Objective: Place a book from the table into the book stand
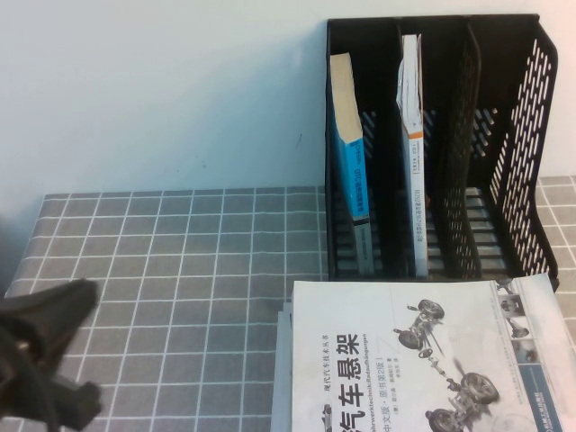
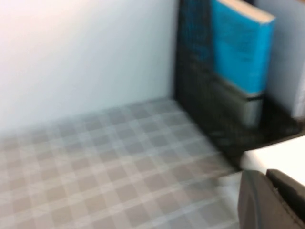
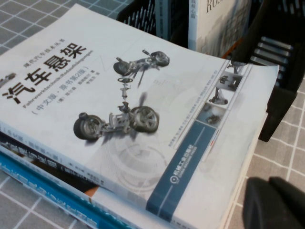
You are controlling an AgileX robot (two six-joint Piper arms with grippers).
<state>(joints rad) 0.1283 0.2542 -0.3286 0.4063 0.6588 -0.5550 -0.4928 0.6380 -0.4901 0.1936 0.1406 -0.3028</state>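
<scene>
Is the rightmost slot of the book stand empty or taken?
Empty: the book stand's rightmost slot shows only black mesh; books stand in the other two slots.

Matte black left arm (image 1: 45, 346), cabled.

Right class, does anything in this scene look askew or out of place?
Slightly. The blue book leans tilted in the book stand, unlike the upright white book. The book stack sits unevenly. The left claw is low left; the right claw is beside the stack.
</scene>
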